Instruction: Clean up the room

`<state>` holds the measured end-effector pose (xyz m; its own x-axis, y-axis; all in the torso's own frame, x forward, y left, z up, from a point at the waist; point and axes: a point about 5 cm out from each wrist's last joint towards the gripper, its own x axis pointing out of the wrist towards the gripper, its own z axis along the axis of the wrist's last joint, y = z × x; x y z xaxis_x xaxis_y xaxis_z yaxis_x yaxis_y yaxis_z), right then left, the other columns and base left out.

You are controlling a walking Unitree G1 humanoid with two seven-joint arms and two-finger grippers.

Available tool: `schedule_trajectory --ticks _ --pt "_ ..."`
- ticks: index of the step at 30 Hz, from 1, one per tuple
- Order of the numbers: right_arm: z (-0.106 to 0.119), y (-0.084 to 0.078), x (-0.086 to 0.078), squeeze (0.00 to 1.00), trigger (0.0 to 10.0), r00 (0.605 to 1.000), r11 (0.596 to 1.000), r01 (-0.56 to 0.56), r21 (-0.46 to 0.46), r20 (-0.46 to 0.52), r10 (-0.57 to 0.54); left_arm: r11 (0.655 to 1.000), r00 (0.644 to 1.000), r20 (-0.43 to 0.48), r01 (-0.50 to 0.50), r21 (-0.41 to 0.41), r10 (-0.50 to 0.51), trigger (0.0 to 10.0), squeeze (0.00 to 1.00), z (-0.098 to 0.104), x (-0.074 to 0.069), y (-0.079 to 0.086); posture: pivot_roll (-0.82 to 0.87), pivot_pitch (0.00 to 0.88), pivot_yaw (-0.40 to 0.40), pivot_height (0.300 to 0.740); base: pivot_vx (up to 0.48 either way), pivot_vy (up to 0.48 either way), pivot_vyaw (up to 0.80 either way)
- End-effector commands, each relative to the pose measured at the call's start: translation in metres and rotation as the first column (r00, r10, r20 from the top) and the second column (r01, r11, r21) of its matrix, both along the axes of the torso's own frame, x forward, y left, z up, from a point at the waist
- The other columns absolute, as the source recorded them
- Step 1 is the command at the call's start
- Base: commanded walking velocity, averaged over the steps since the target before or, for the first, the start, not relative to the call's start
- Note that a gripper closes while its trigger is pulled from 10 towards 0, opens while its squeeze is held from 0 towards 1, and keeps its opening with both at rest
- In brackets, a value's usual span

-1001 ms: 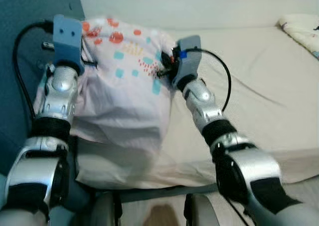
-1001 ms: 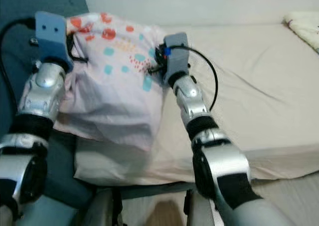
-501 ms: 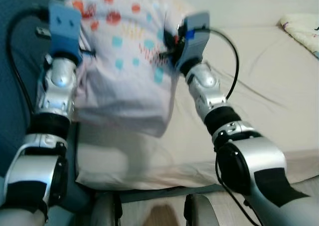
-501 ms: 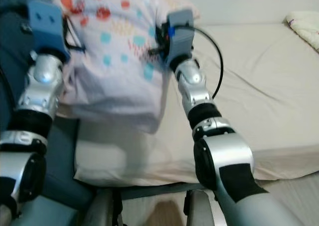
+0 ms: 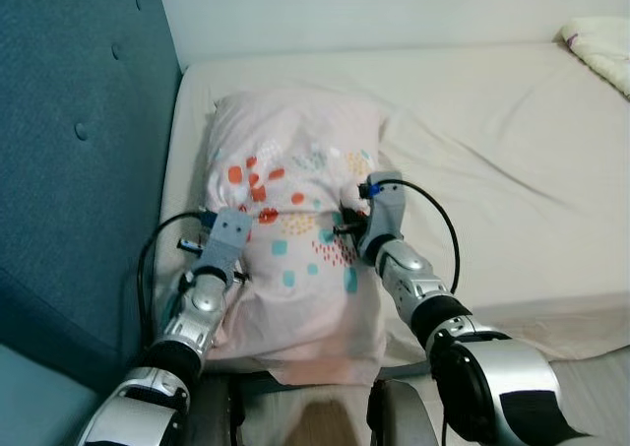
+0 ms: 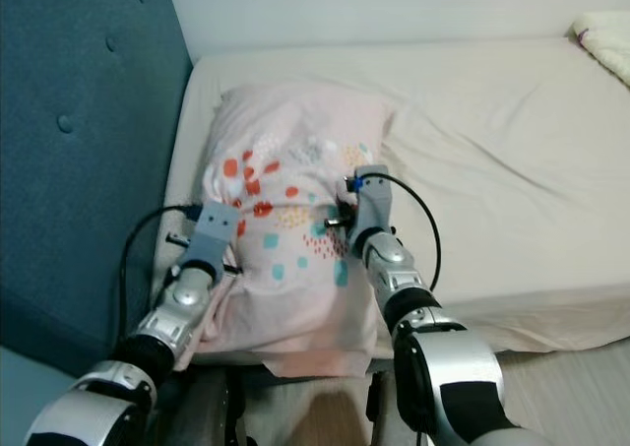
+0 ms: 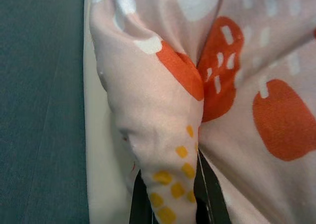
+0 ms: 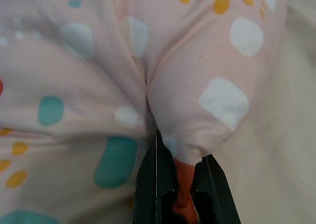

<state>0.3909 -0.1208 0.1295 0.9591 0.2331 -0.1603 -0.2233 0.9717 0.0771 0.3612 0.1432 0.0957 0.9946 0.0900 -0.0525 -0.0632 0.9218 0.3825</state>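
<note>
Pink patterned pillow (image 5: 295, 229) lies on the bed (image 5: 512, 151), pinched by left hand (image 7: 170, 199) and right hand (image 8: 182, 184).

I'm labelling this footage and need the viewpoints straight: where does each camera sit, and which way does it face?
Left eye, right eye: on the head, facing forward and down at the pink pillow with coloured spots on the cream mattress; both silver arms show.
Left wrist: looks along the left gripper, pinching a pillow fold.
Right wrist: looks along the right gripper, pinching another fold.
Shared: all four see the pillow.
</note>
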Motion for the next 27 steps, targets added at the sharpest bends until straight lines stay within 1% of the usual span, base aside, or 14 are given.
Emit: schedule_trajectory --ticks 1,4,5,8,10,13,17,18,19,20,22,23,24,27 --pt "-0.008 -0.007 -0.003 0.00 10.0 0.999 1.000 0.028 -0.012 -0.030 -0.028 0.999 0.996 -0.084 -0.033 -0.012 0.032 10.0 0.00 -0.021 -0.010 0.004 0.10 0.211 -0.033 0.588 0.000 0.000 0.00" --pt "-0.011 -0.013 -0.004 0.00 10.0 0.997 0.998 0.061 -0.005 -0.037 -0.061 0.997 0.998 -0.004 -0.068 -0.028 0.068 10.0 0.00 -0.003 -0.002 0.017 0.10 0.214 -0.034 0.588 0.000 0.000 0.00" --pt "-0.011 -0.012 -0.004 0.00 10.0 0.996 0.997 0.073 0.001 -0.042 -0.073 0.994 0.991 0.085 -0.106 -0.032 0.108 10.0 0.00 0.019 0.006 0.033 0.11 0.214 -0.037 0.588 0.000 0.000 0.00" --pt "-0.009 0.000 -0.003 0.00 10.0 0.999 0.999 0.039 -0.002 -0.033 -0.039 0.988 0.970 0.189 -0.143 -0.051 0.150 10.0 0.00 0.052 0.013 0.060 0.13 0.213 -0.041 0.588 0.000 0.000 0.00" --pt "-0.009 0.002 -0.003 0.00 10.0 0.999 1.000 0.030 -0.004 -0.032 -0.030 0.987 0.966 0.206 -0.148 -0.056 0.156 10.0 0.00 0.058 0.013 0.065 0.14 0.213 -0.044 0.588 0.000 0.000 0.00" --pt "0.000 0.023 -0.002 0.00 10.0 0.999 0.999 -0.044 -0.005 -0.007 0.044 0.994 0.960 0.261 -0.083 -0.071 0.099 10.0 0.00 0.075 0.004 0.084 0.16 0.212 -0.051 0.588 0.000 0.000 0.00" --pt "0.001 0.027 -0.001 0.00 10.0 0.998 0.998 -0.056 -0.006 -0.003 0.056 0.995 0.959 0.271 -0.069 -0.069 0.085 10.0 0.00 0.077 0.002 0.086 0.16 0.212 -0.051 0.588 0.000 0.000 0.00" --pt "0.013 0.048 0.000 0.00 10.0 0.989 0.990 -0.144 -0.003 0.032 0.144 0.997 0.961 0.276 0.029 -0.069 -0.009 10.0 0.00 0.081 -0.020 0.091 0.18 0.208 -0.076 0.588 0.000 0.000 0.00" --pt "0.018 0.055 0.001 0.00 10.0 0.984 0.985 -0.174 0.000 0.043 0.174 0.995 0.961 0.273 0.069 -0.067 -0.048 10.0 0.00 0.082 -0.028 0.090 0.18 0.208 -0.076 0.588 0.000 0.000 0.00" --pt "0.018 0.055 0.001 0.00 10.0 0.984 0.985 -0.174 0.000 0.043 0.174 0.995 0.961 0.273 0.069 -0.067 -0.048 10.0 0.00 0.082 -0.028 0.090 0.18 0.208 -0.076 0.588 0.000 0.000 0.00" --pt "0.028 0.067 0.002 0.00 10.0 0.970 0.973 -0.232 -0.017 0.072 0.233 0.983 0.961 0.243 0.158 -0.088 -0.133 10.0 0.00 0.076 -0.047 0.081 0.19 0.204 -0.087 0.588 0.000 0.000 0.00" --pt "0.028 0.067 0.002 0.00 10.0 0.970 0.973 -0.232 -0.017 0.072 0.233 0.983 0.961 0.243 0.158 -0.088 -0.133 10.0 0.00 0.076 -0.047 0.081 0.19 0.204 -0.087 0.588 0.000 0.000 0.00" --pt "0.035 0.072 0.003 0.00 10.0 0.961 0.966 -0.256 -0.037 0.094 0.259 0.974 0.958 0.223 0.206 -0.097 -0.180 10.0 0.00 0.069 -0.058 0.073 0.20 0.204 -0.090 0.588 0.000 0.000 0.00" --pt "0.044 0.077 0.004 0.00 10.0 0.948 0.955 -0.286 -0.081 0.123 0.294 0.956 0.950 0.201 0.266 -0.124 -0.238 10.0 0.00 0.061 -0.072 0.060 0.20 0.203 -0.095 0.588 0.000 0.000 0.00"
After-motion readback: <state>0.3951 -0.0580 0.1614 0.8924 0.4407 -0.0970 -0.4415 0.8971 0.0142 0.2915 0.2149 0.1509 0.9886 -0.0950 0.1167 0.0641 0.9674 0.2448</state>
